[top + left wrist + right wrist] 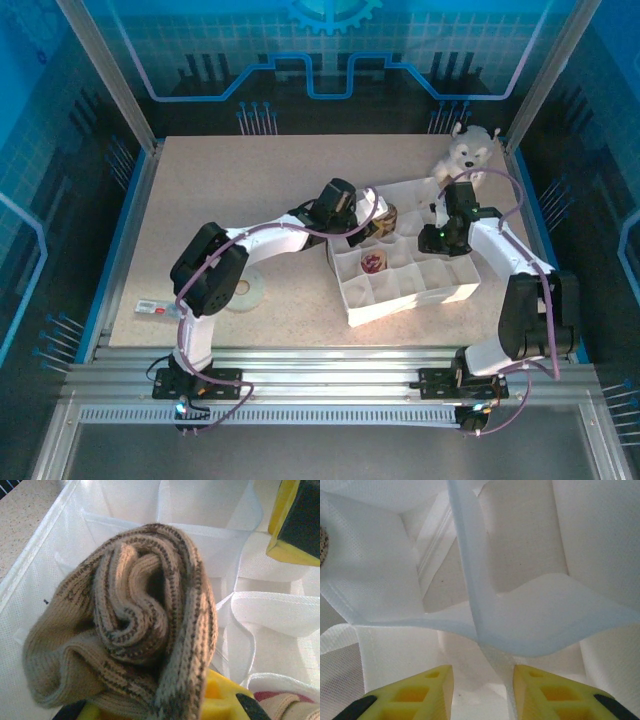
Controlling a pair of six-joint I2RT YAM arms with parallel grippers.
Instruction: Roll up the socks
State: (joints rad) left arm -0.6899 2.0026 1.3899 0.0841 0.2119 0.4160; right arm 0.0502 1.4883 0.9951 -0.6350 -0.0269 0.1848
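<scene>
**Rolled sock hangs over the organizer**

The left gripper (365, 212) is clamped on the rolled argyle sock (145, 625), holding it over the back cells of the white organizer (400, 302). The striped sock (371, 262) sits rolled in a cell nearby. The right gripper (482, 690) has its fingers apart, astride a soft divider (470, 580). If it tugs that wall, the cells may shift, and the roll could land on an edge and uncoil
</scene>
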